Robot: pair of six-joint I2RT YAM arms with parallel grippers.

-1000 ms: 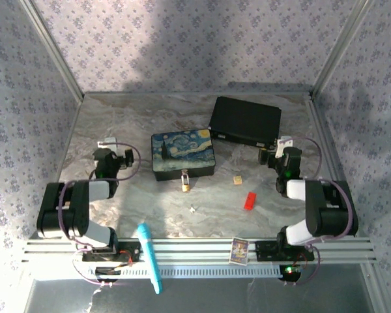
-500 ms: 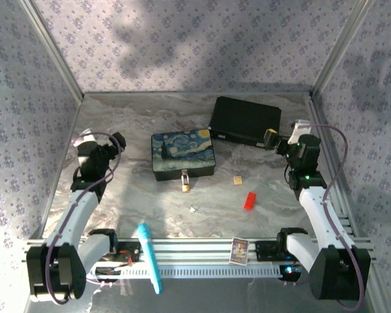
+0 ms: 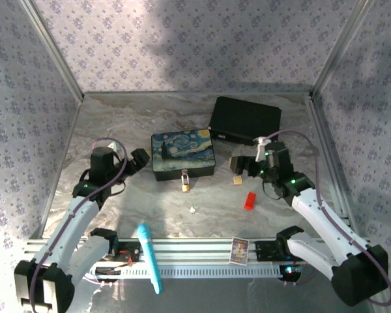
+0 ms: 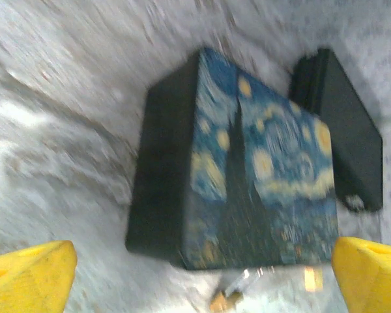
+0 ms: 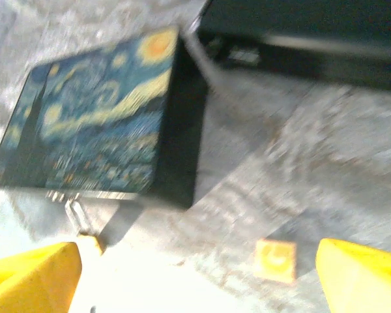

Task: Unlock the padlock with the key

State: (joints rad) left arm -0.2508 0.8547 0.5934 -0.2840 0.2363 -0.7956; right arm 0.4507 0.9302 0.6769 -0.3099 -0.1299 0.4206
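The small brass padlock [image 3: 185,186] hangs by its thin silver shackle from the front clasp of the painted box [image 3: 182,154]. The tiny silvery key [image 3: 193,210] lies on the table in front of it, apart from both grippers. My left gripper [image 3: 140,160] is open just left of the box. In the left wrist view its yellow fingertips [image 4: 27,277] stand wide apart, with the blurred padlock [image 4: 225,298] low between them. My right gripper [image 3: 238,164] is open to the right of the box. In the right wrist view the padlock [image 5: 85,231] sits beside the left fingertip [image 5: 32,277].
A black case [image 3: 245,121] lies behind the painted box. A tan cube [image 3: 237,179] and a red block [image 3: 249,200] rest near the right gripper; the cube [image 5: 275,259] lies on the table, below its fingers. A teal pen [image 3: 150,257] and a small card [image 3: 239,250] sit on the front rail.
Both arms have swung inward from the table's sides toward the painted box, grippers now flanking it. Padlock, key, cube and block have not moved.
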